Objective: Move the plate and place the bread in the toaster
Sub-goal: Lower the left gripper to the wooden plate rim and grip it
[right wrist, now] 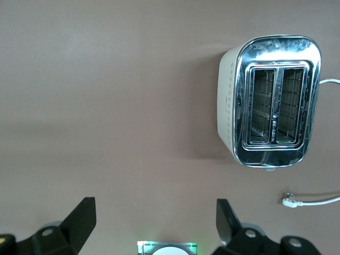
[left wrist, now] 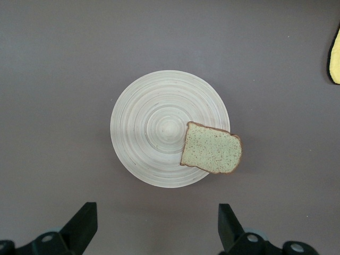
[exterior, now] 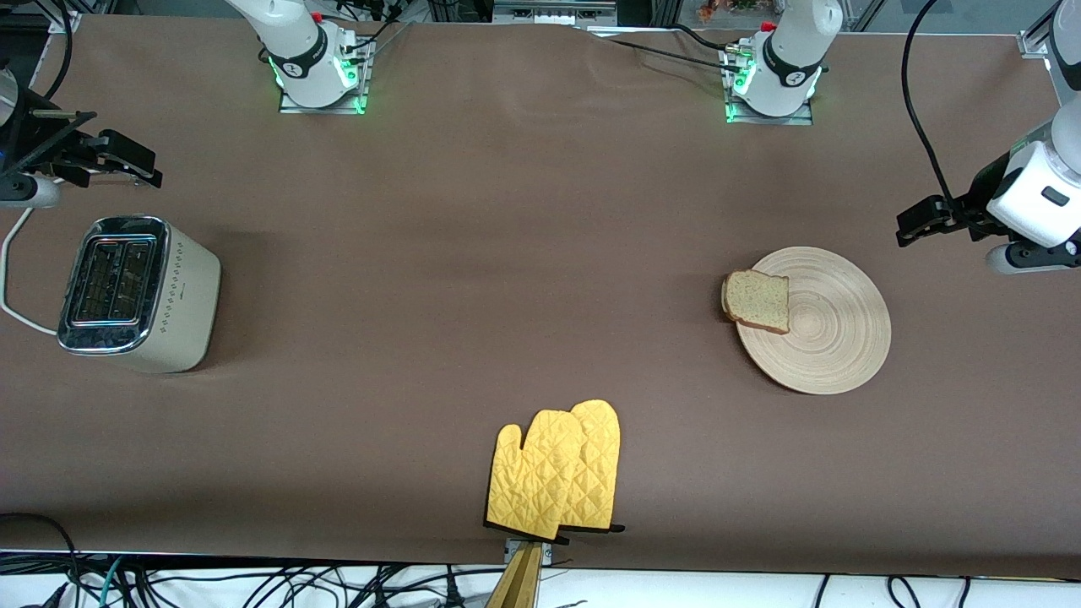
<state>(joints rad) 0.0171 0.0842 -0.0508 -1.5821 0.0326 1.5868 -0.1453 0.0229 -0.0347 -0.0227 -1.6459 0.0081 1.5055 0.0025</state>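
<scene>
The pale wood plate (exterior: 823, 325) lies toward the left arm's end of the table and also shows in the left wrist view (left wrist: 154, 127). The bread (exterior: 757, 301) lies on its rim and overhangs the edge toward the right arm's end; the left wrist view (left wrist: 211, 149) shows it too. The cream toaster (exterior: 139, 291) with two empty slots stands at the right arm's end and shows in the right wrist view (right wrist: 273, 101). My left gripper (exterior: 916, 221) is open and empty, up in the air beside the plate. My right gripper (exterior: 139, 165) is open and empty, above the table beside the toaster.
A pair of yellow oven mitts (exterior: 557, 473) lies at the table's edge nearest the front camera, midway between the ends. The toaster's white cord (exterior: 13, 270) trails off the right arm's end, its plug (right wrist: 291, 201) loose on the table.
</scene>
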